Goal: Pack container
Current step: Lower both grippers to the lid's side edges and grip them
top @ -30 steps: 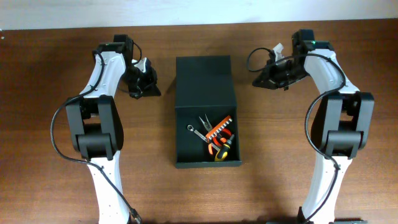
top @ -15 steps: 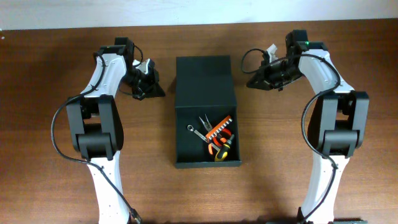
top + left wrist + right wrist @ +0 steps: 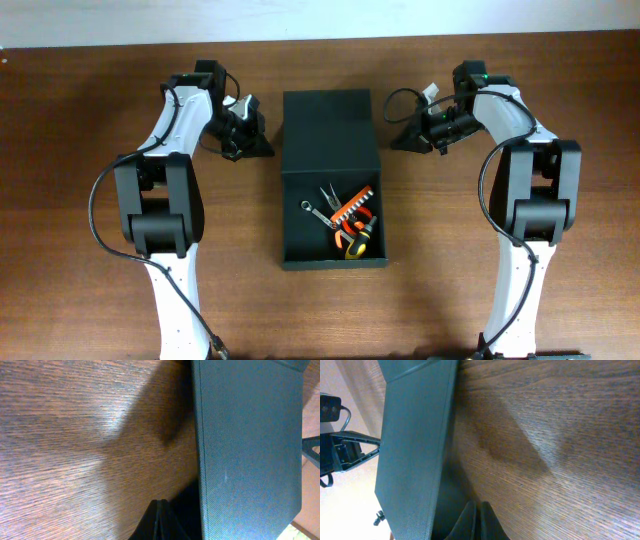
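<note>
Overhead view, jaws clenched on nothing: left gripper [image 3: 265,150] and right gripper [image 3: 397,143] sit just beside the upper sides of the container [image 3: 330,125], centre frame on the wooden table [image 3: 80,120], with hand tools [image 3: 348,215] in its open lower half.

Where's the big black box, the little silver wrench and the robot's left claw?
container [image 3: 327,125]: overhead view, on its lid.
wrench [image 3: 313,212]: overhead view, on its shaft.
left gripper [image 3: 267,150]: overhead view, at its shut fingertips.
</note>
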`<action>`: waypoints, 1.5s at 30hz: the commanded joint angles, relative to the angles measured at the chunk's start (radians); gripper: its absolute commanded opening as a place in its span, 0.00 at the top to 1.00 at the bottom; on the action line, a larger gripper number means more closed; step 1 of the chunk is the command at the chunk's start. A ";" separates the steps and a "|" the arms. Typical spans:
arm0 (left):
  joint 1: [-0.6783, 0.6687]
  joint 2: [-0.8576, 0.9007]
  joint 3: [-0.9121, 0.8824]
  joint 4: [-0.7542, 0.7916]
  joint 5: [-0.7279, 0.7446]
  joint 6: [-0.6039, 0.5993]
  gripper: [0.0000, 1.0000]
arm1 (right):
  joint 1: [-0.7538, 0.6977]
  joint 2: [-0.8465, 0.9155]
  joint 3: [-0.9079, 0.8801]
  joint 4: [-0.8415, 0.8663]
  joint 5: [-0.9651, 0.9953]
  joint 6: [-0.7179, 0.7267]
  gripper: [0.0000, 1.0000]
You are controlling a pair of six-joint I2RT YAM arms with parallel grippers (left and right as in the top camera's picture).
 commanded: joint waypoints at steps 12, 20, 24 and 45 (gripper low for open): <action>-0.010 -0.010 -0.010 -0.002 0.019 0.019 0.98 | 0.051 0.009 -0.005 0.012 0.034 0.023 0.96; -0.024 -0.010 -0.010 -0.001 0.068 0.016 0.98 | 0.063 0.046 -0.005 0.019 0.033 0.023 0.96; -0.027 -0.010 -0.010 -0.001 0.068 0.016 0.98 | 0.063 0.050 -0.005 0.023 0.032 0.023 0.96; -0.027 0.053 -0.010 0.012 0.090 -0.010 0.98 | 0.063 0.050 -0.005 0.045 -0.005 0.028 0.96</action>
